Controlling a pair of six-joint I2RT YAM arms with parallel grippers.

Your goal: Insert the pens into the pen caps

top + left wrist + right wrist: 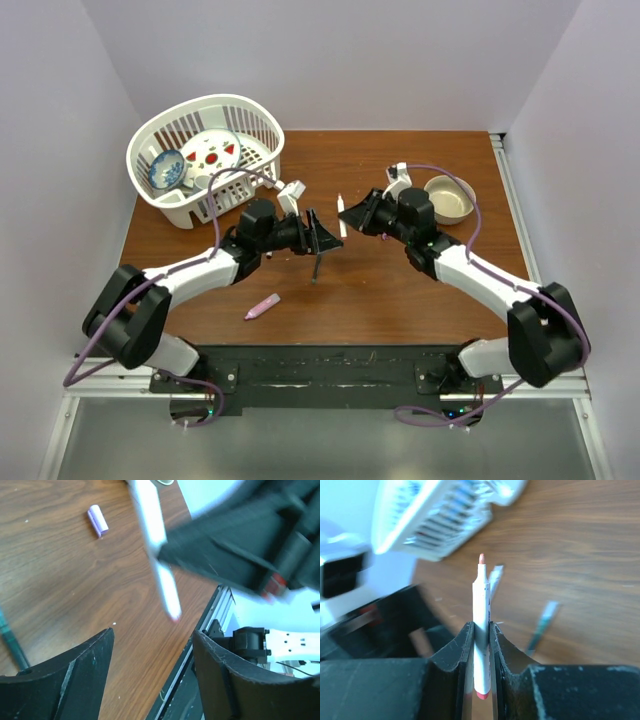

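My right gripper (358, 216) (481, 627) is shut on the white pen (342, 216) (481, 630). The pen's red end sits low between the jaws and its bare tip points away, above the table's middle. My left gripper (322, 236) (152, 632) is open and empty, facing the white pen (161, 560) from the left, a short gap away. The dark pen (317, 264) (542, 625) lies on the table just below the left gripper. The pink pen (262, 306) lies nearer the front. A small pink-lilac cap (98, 520) lies on the wood. Other caps are not clearly seen.
A white basket (262, 120) (420, 535) holding a blue bowl (166, 170) and a patterned plate (212, 153) stands at the back left. A beige bowl (449, 198) sits at the back right. The table's front edge and black rail (200, 645) are close by.
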